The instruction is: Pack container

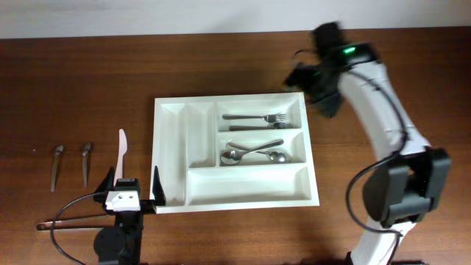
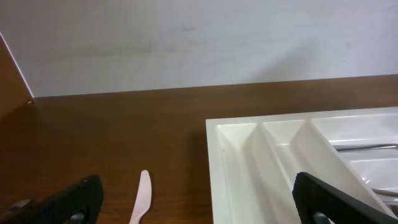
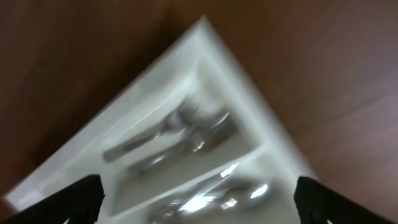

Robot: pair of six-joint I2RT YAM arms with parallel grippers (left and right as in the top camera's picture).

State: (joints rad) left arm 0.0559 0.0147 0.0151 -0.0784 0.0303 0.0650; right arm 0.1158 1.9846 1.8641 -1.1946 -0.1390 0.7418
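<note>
White container (image 1: pixel 246 185): plastic cutlery tray lying flat at the centre of the overhead frame on the brown wooden table (image 1: pixel 73 88); two narrow slots on its left side, three wide compartments stacked on its right.
Upper wide compartment: two metal forks (image 1: pixel 254 118) side by side, tines toward the frame's right.
Middle wide compartment: metal spoons (image 1: pixel 254 153), overlapping; the exact count cannot be told.
Left gripper (image 1: pixel 130 182): lower left of the overhead frame, just beside the tray's lower left corner; jaws spread wide with nothing between them.
Right gripper (image 1: pixel 313 87): blurred, upper right of the overhead frame, over the tray's upper right corner; jaws released and wide apart, grasping nothing.
Pale knife (image 1: pixel 122 151): on the table left of the tray, lengthwise up the frame, apart from the tray wall.
Outer loose spoon (image 1: pixel 57 165): far left of the frame, on the table.
Inner loose spoon (image 1: pixel 86 162): between the outer spoon and the knife, touching neither.
</note>
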